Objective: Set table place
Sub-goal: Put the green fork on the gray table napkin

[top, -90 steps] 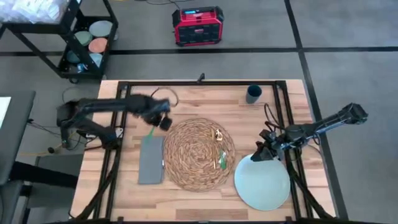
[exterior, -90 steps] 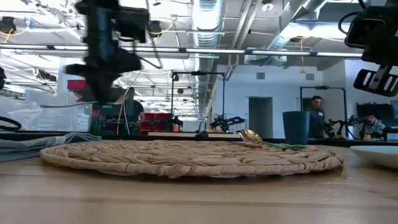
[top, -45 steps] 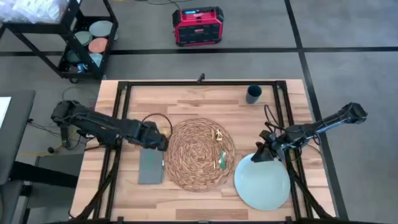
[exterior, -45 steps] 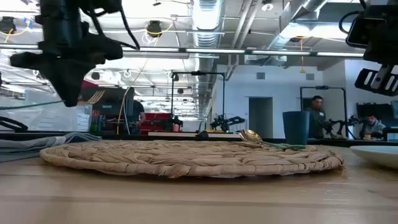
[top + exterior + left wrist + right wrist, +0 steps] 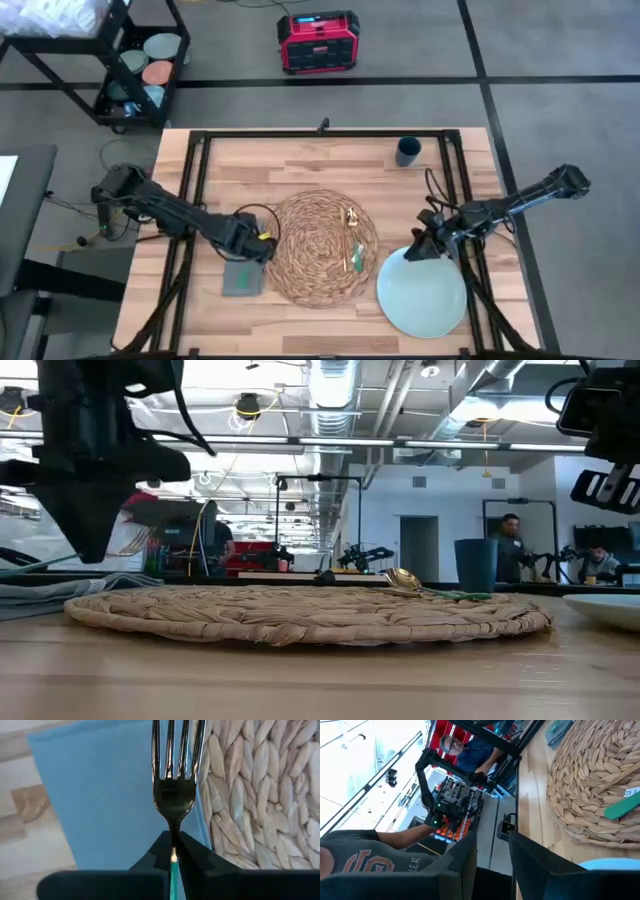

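A round woven placemat [image 5: 320,248] lies mid-table with gold, green-handled cutlery [image 5: 352,240] on its right part. The blue napkin [image 5: 242,274] lies flat at its left, the pale plate [image 5: 422,295] at its right, and the dark cup [image 5: 407,151] stands at the far right. My left gripper [image 5: 258,248] hangs over the napkin's far end, shut on a gold fork [image 5: 173,795] whose tines reach out over the napkin [image 5: 115,795] beside the placemat [image 5: 250,795]. My right gripper [image 5: 425,245] waits open at the plate's far edge. My left gripper pinches the fork between its two fingers where the gold neck [image 5: 173,831] meets the green handle [image 5: 173,867]. The fingers point down across the fork, with its head sticking out to one side. The fork is lifted clear above the napkin.
Black rails [image 5: 190,240] run along both sides and the far end of the table. A black cart [image 5: 140,70] with dishes and a red box [image 5: 318,42] stand on the floor beyond the far edge. People show in the room behind [image 5: 510,540].
My left gripper, holding the fork, has swung from above the placemat's far left rim toward the table's near edge and down. It now hangs over the napkin's far end. The right arm has kept still.
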Controlling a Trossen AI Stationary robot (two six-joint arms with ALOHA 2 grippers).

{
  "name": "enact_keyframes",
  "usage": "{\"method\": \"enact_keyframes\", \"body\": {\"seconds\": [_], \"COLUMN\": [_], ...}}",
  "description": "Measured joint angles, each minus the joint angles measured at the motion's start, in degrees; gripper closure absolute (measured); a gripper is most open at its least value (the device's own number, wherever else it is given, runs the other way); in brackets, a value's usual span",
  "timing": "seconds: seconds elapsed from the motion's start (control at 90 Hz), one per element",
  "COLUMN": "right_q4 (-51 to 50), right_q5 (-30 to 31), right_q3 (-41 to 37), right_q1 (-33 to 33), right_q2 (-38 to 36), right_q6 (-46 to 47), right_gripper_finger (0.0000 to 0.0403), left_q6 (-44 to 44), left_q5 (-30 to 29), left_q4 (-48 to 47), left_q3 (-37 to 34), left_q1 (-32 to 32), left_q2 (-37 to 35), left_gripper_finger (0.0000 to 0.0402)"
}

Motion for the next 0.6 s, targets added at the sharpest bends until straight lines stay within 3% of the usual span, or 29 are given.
{"method": "enact_keyframes", "body": {"seconds": [0.289, 0.6], "right_q4": [0.2, 1.7], "right_q5": [0.0, 0.0], "right_q3": [0.0, 0.0], "right_q1": [2.3, 5.2], "right_q2": [0.0, 0.0], "right_q6": [0.0, 0.4], "right_gripper_finger": [0.03, 0.03], "left_q6": [-4.5, -1.8], "left_q5": [0.1, 2.7], "left_q4": [1.7, 2.1], "left_q3": [-1.9, -2.2], "left_q1": [0.0, 0.3], "left_q2": [0.4, 0.0], "left_gripper_finger": [0.0397, 0.0333]}}
